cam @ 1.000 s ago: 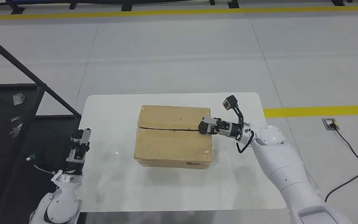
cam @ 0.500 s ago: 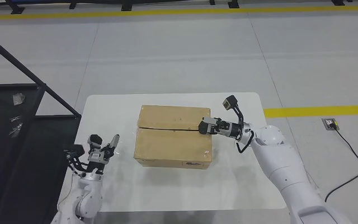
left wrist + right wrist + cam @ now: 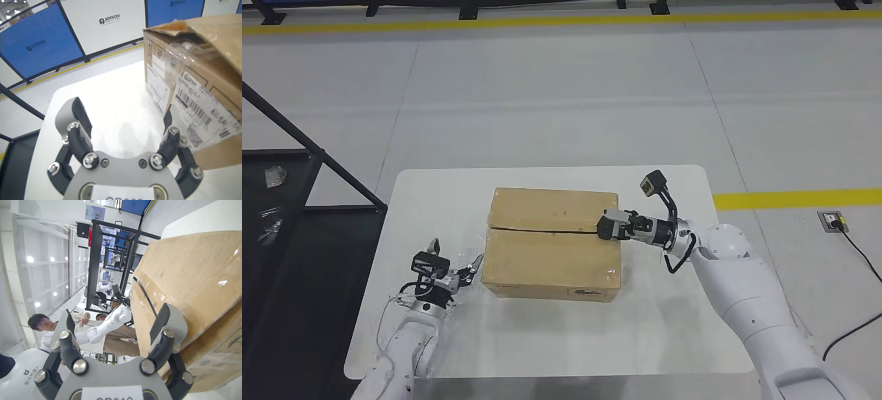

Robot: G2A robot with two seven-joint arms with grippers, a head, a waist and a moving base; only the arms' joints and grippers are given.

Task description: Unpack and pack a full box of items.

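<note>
In the middle of the white table, a closed cardboard box is seen, its long sides running left to right. Its two top flaps are met at a seam that runs the same way, and shiny clear tape is laid across the top. In the left wrist view a torn flap edge is shown at a top corner of the box, and printed labels are stuck on its left face.

At the right end of the seam the right gripper is held, its fingers spread wide. One finger is placed at the top's right edge beside the seam; whether it is touching cannot be told. The other finger is kept apart from the cardboard.

Low over the table at the box's near left corner, the left gripper is found, its fingers likewise spread. One finger is set just beside the labelled face, with nothing pinched.
</note>
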